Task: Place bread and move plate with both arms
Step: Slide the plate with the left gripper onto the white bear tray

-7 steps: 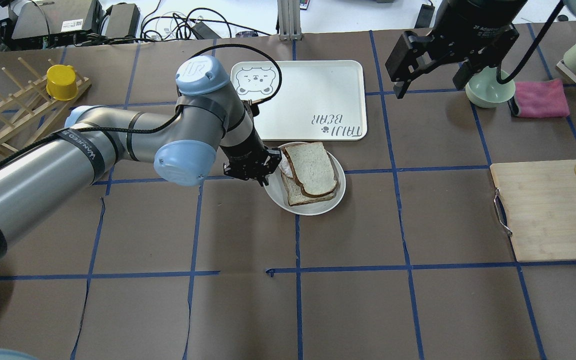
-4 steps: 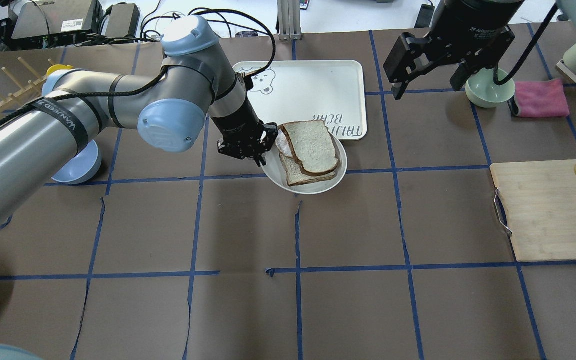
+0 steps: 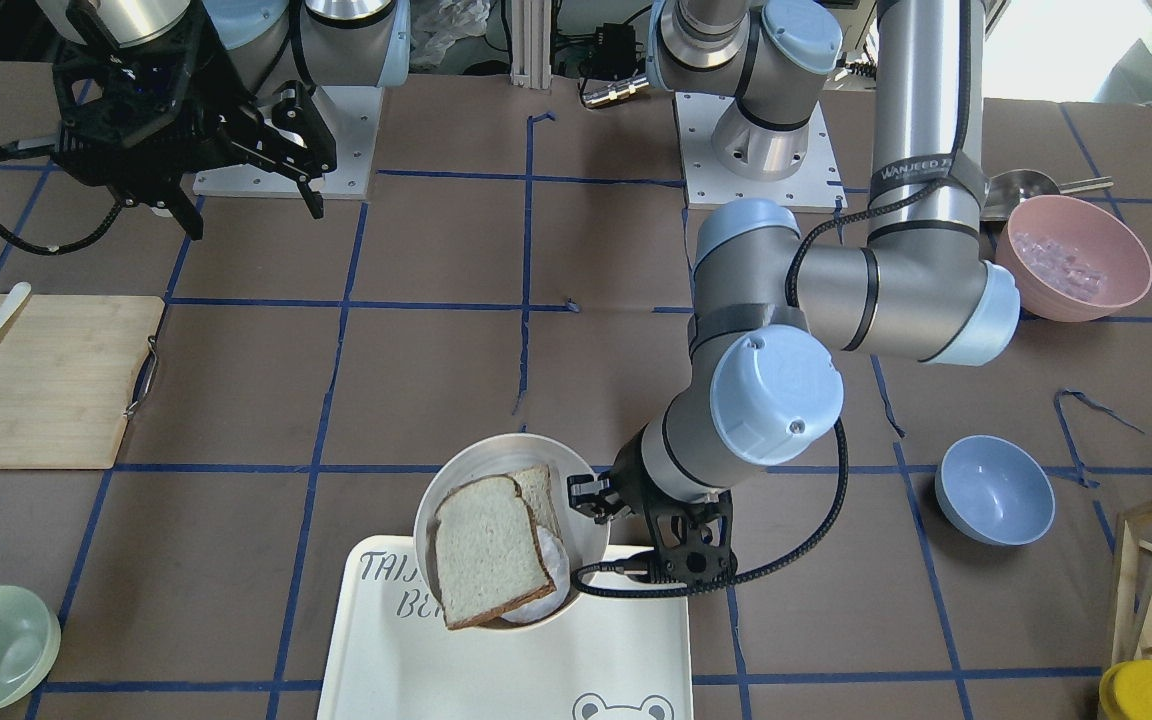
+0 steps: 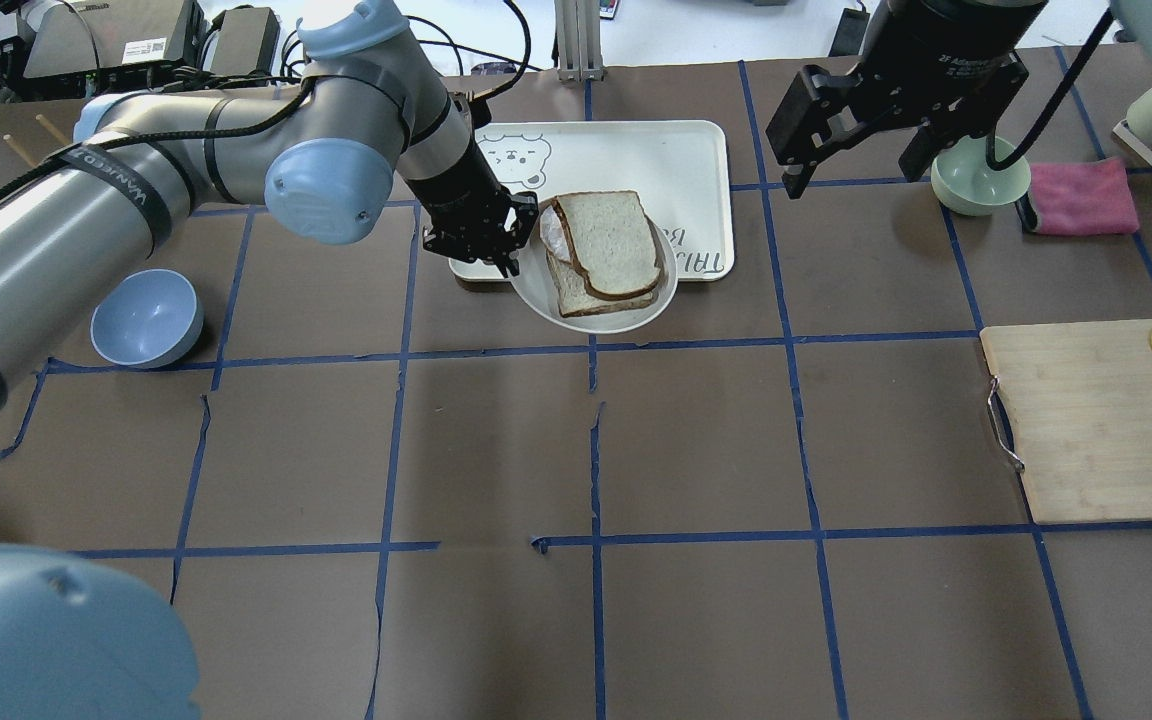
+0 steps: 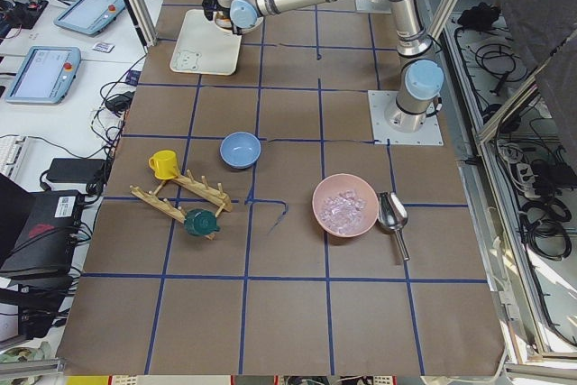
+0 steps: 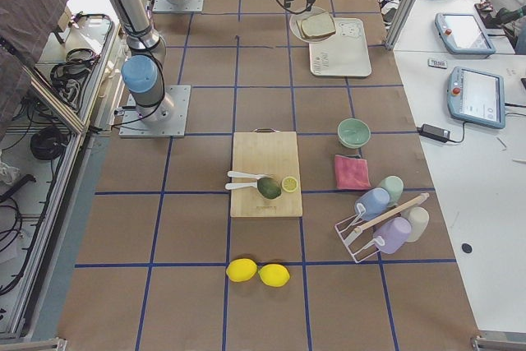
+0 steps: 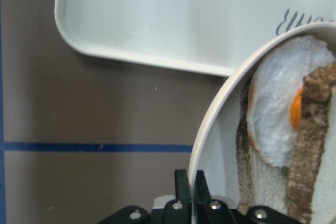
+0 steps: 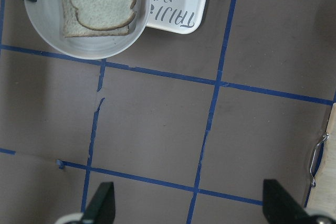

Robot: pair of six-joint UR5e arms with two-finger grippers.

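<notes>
The bread (image 4: 608, 243), a brown-crusted slice, lies on top of a second slice and a fried egg (image 7: 278, 108) on the round off-white plate (image 4: 626, 318). My left gripper (image 4: 512, 262) is shut on the plate's left rim; in the left wrist view the fingers (image 7: 181, 184) clamp the rim (image 7: 210, 124). The plate hangs over the near edge of the white "TAIJI BEAR" tray (image 4: 636, 160). My right gripper (image 4: 856, 170) is open and empty, raised to the right of the tray. The front view shows the plate (image 3: 476, 450), the bread (image 3: 486, 550) and the left gripper (image 3: 586, 495).
A pale green bowl (image 4: 976, 180) and a pink cloth (image 4: 1081, 195) lie under and beside the right arm. A wooden cutting board (image 4: 1086, 420) is at the right edge. A blue bowl (image 4: 146, 318) sits on the left. A pink bowl (image 3: 1071, 260) stands near the left base.
My left gripper has carried the plate with the bread away from the robot, from the brown table to above the tray's near edge. The right gripper has stayed open and almost still.
</notes>
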